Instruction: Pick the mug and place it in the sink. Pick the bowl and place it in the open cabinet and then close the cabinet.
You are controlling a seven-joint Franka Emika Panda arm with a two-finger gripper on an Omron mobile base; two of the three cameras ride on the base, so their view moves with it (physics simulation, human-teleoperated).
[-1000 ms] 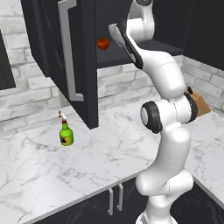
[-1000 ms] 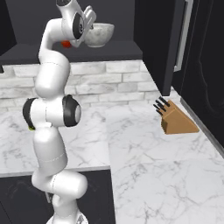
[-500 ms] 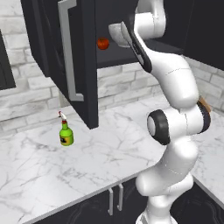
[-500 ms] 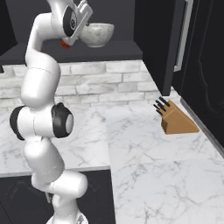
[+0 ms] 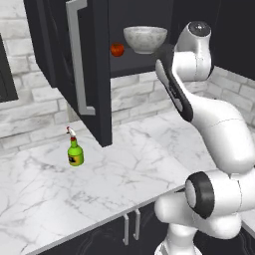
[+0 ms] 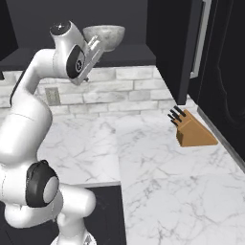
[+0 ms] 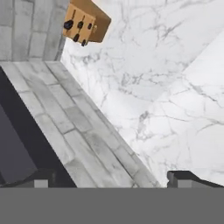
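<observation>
While bowl (image 5: 145,38) sits in cabinet (image 5: 92,69) | tomato (image 5: 117,49) beside | bottle (image 5: 74,152) on counter (image 5: 129,164)

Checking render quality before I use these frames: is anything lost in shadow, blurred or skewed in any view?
Left base view: the cabinet interior is dark, yet the bowl reads clearly; the green bottle looks soft. Right base view: even light, the knife block casts a faint shadow. Hand view: rolled, so the counter and brick wall run diagonally.

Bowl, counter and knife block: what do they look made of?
Bowl: looks like stone or stoneware, speckled grey-white, matte.
Counter: marble look, white with grey veins, slight sheen.
Knife block: probably wood, plain tan faces, dark handles sticking out.
All rendered, so only appearance.
</observation>
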